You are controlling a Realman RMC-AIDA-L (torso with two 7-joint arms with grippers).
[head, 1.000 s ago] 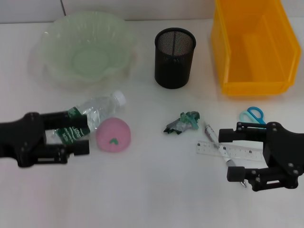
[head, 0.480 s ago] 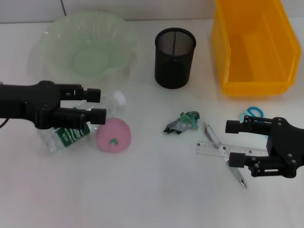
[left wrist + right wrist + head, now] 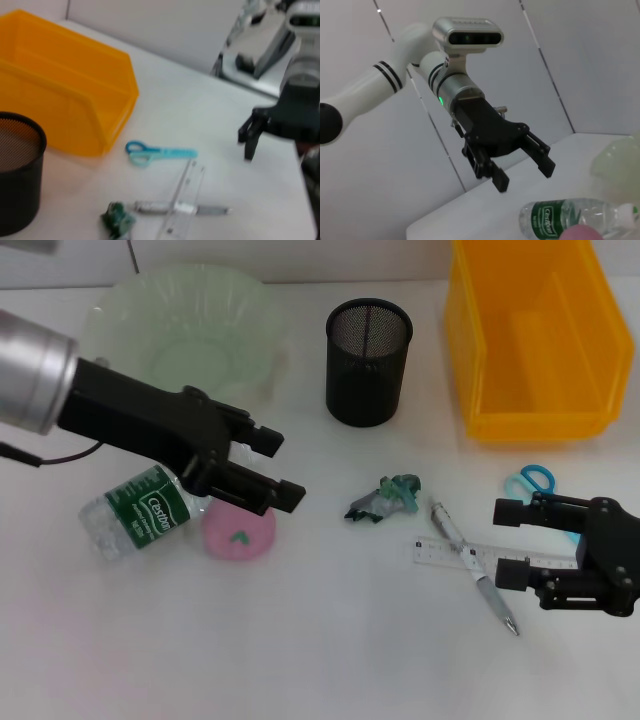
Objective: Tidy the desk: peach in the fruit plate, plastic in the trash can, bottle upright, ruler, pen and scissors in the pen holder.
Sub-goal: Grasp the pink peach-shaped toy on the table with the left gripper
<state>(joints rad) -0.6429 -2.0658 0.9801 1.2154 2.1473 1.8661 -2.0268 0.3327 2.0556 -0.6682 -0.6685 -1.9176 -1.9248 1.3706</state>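
The pink peach (image 3: 240, 534) lies on the table beside the clear bottle (image 3: 138, 511), which lies on its side. My left gripper (image 3: 280, 470) is open and empty, hovering just above and to the right of the peach. It also shows in the right wrist view (image 3: 525, 175), above the bottle (image 3: 570, 218). The green plastic wrapper (image 3: 385, 498), pen (image 3: 478, 570), ruler (image 3: 447, 553) and blue scissors (image 3: 530, 481) lie at centre right. My right gripper (image 3: 505, 540) is open and empty at the ruler's right end, over the scissors' blades.
The pale green fruit plate (image 3: 120, 320) stands at the back left, the black mesh pen holder (image 3: 368, 370) at the back centre, and the yellow bin (image 3: 480, 360) at the back right. The left wrist view shows the bin (image 3: 75, 90) and scissors (image 3: 160, 152).
My left gripper has swung from beside the bottle to the right, over the peach. The bottle has not moved and still lies label up. My right gripper has drawn back slightly to the right.
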